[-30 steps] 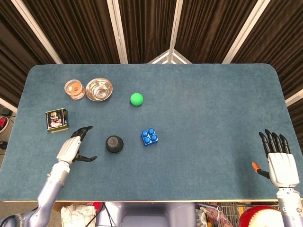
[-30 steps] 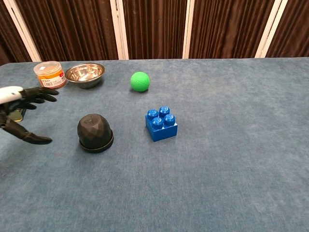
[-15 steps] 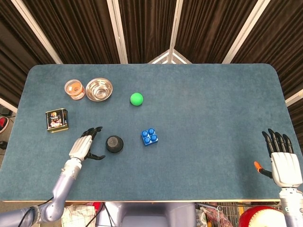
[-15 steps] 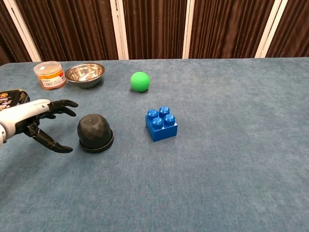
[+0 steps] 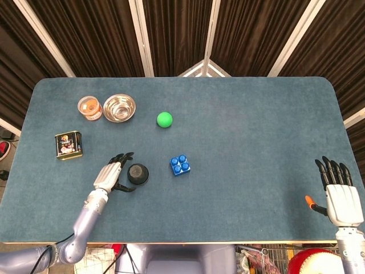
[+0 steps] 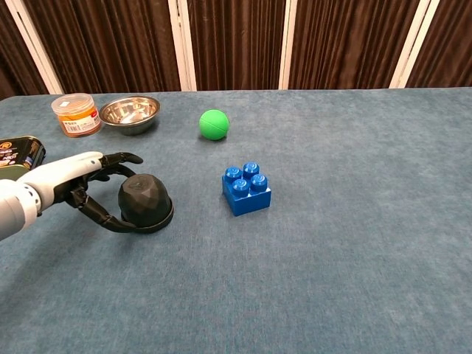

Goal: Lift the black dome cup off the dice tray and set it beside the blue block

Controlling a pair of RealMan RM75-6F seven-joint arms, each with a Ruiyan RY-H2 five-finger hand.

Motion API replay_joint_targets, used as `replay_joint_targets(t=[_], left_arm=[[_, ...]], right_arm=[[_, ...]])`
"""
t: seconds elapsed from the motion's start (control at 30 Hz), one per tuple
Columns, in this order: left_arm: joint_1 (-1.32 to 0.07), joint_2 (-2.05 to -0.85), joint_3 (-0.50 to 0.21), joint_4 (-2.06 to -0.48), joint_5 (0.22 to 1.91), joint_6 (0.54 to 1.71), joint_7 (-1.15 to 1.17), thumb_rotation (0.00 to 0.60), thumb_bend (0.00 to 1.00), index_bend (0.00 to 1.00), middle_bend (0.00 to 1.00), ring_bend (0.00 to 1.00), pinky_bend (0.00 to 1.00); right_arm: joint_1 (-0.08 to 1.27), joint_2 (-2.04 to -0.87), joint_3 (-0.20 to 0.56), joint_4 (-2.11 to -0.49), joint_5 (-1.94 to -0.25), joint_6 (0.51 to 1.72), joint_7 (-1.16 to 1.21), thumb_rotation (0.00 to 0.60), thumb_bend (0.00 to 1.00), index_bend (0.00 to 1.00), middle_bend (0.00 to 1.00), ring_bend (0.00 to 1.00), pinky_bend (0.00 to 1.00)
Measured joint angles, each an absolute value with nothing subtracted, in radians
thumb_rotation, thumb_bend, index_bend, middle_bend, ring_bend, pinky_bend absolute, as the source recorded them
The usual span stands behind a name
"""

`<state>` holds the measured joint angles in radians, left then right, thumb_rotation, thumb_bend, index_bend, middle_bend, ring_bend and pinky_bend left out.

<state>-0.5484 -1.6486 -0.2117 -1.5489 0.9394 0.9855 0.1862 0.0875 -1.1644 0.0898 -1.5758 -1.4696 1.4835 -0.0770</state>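
Dice tray hidden under the black faceted dome cup [image 6: 145,201]; left hand [image 6: 82,186] cups its left side, fingers [image 6: 124,157] spread around it, contact unclear; blue studded block [image 6: 246,188] nearby; right hand [image 5: 340,194] splayed, empty.

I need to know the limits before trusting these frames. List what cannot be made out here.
- Dice tray: only a dark rim shows under the black dome cup; any dice are hidden by the cup.
- Left hand: both views leave unclear whether its fingers touch the cup.
- Right hand: outside the chest view.
- Tin: cut by the chest view's left edge; label too small in the head view.
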Motion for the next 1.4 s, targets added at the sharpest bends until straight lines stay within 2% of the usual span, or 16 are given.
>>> replay_joint_targets(t=[0.17, 0.63, 1.03, 1.2, 1.4], left_arm=[[-0.561, -1.67, -0.209, -1.532, 0.915, 0.991, 0.215, 0.6, 0.09, 0.09, 0.18, 0.0, 0.0], [-0.591, -1.71, -0.194, -1.499, 0.929, 0.995, 0.25, 0.6, 0.28, 0.11, 0.23, 0.0, 0.0], [-0.595, -1.737, -0.184, -1.469, 0.928, 1.007, 0.264, 0.6, 0.34, 0.2, 0.27, 0.0, 0.0], [-0.593, -1.738, -0.186, -1.472, 0.931, 1.016, 0.261, 0.6, 0.4, 0.33, 0.32, 0.0, 0.0], [-0.588, -1.733, -0.19, -1.489, 0.938, 1.035, 0.265, 0.6, 0.42, 0.37, 0.34, 0.0, 0.0]], right_arm=[[0.083, -1.164, 0.088, -1.583, -1.471, 1.491, -0.08, 0.6, 0.24, 0.0, 0.0, 0.01, 0.0], [0.094, -1.157, 0.098, -1.577, -1.456, 1.471, -0.06, 0.6, 0.24, 0.0, 0.0, 0.01, 0.0], [0.097, -1.159, 0.095, -1.571, -1.456, 1.462, -0.058, 0.6, 0.24, 0.0, 0.0, 0.01, 0.0], [0.098, -1.153, 0.095, -1.576, -1.454, 1.461, -0.057, 0.6, 0.24, 0.0, 0.0, 0.01, 0.0], [0.099, -1.165, 0.096, -1.571, -1.452, 1.461, -0.061, 0.6, 0.23, 0.0, 0.0, 0.01, 0.0]])
